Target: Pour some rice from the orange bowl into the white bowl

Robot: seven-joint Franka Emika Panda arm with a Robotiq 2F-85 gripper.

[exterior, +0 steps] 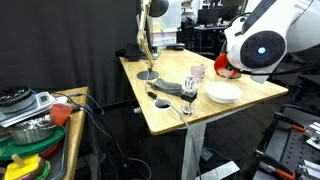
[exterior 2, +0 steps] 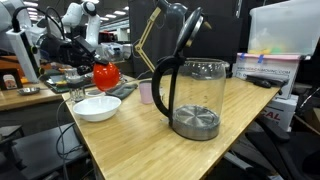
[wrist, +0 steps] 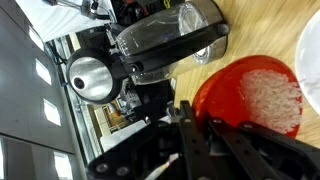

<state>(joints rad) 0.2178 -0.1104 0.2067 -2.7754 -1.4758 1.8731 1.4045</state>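
In the wrist view my gripper (wrist: 200, 113) is shut on the rim of the orange bowl (wrist: 255, 95), which holds white rice. In both exterior views the orange bowl (exterior 2: 106, 75) (exterior: 222, 68) is held above the table, just beside and above the white bowl (exterior 2: 97, 108) (exterior: 223, 93). The white bowl stands on the wooden table, and its edge shows at the right of the wrist view (wrist: 313, 60). The orange bowl is tipped toward the white bowl. My arm (exterior: 255, 45) hides part of it in an exterior view.
A glass kettle with a black handle (exterior 2: 195, 95) (wrist: 165, 40) stands on the table (exterior: 170, 115). A small pale pink cup (exterior 2: 147, 92) (exterior: 197, 72) stands behind the white bowl. A desk lamp (exterior: 147, 40) is at the back. A side table with clutter (exterior: 35, 130) stands beside the table.
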